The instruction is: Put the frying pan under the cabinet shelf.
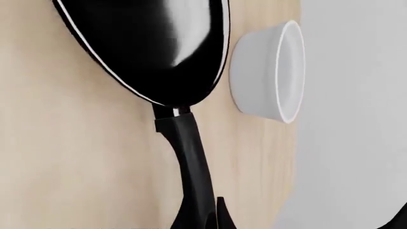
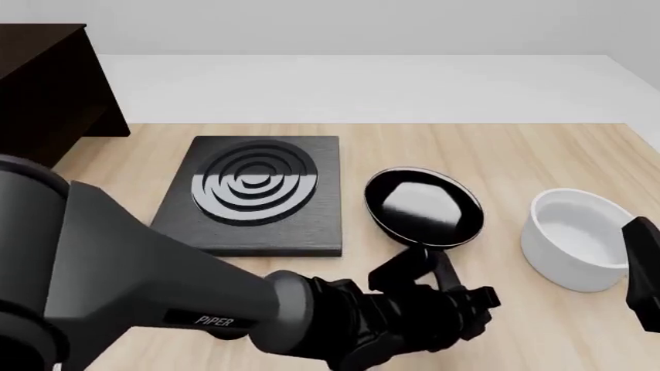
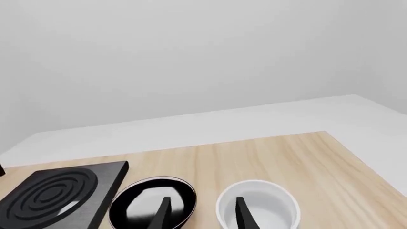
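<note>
Our left hand point(image 2: 446, 290) looks clamped on the frying pan point(image 2: 423, 206) handle's end, though we cannot tell; swinging toward the cabinet shelf point(image 2: 46, 85), it could twist loose or clip the stove plate point(image 2: 258, 193)

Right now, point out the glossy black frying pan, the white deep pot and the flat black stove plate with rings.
Glossy black frying pan point(image 2: 424, 207), front view, on its inner base.
White deep pot point(image 2: 573, 251), front view, on its outer wall.
Flat black stove plate point(image 2: 255, 182), front view, on its rings.
</note>
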Available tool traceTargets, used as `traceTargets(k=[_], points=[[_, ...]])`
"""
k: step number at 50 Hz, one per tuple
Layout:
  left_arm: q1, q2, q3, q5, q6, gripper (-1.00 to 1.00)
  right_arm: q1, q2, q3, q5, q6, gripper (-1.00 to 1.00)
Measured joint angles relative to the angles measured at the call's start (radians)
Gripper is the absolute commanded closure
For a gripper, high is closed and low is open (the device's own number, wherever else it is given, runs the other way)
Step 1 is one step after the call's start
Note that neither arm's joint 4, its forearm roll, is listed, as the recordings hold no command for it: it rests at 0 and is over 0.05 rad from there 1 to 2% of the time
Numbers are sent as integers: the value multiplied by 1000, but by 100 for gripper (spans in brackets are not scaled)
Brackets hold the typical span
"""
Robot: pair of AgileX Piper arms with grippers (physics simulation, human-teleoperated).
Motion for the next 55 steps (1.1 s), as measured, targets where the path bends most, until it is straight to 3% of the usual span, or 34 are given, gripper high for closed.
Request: traceTargets(k=[31, 55], points=[[58, -185, -13, 91, 113, 100, 7, 0, 0, 12, -20, -100], [94, -381, 39, 130, 154, 100, 19, 0, 3, 26, -47, -100]])
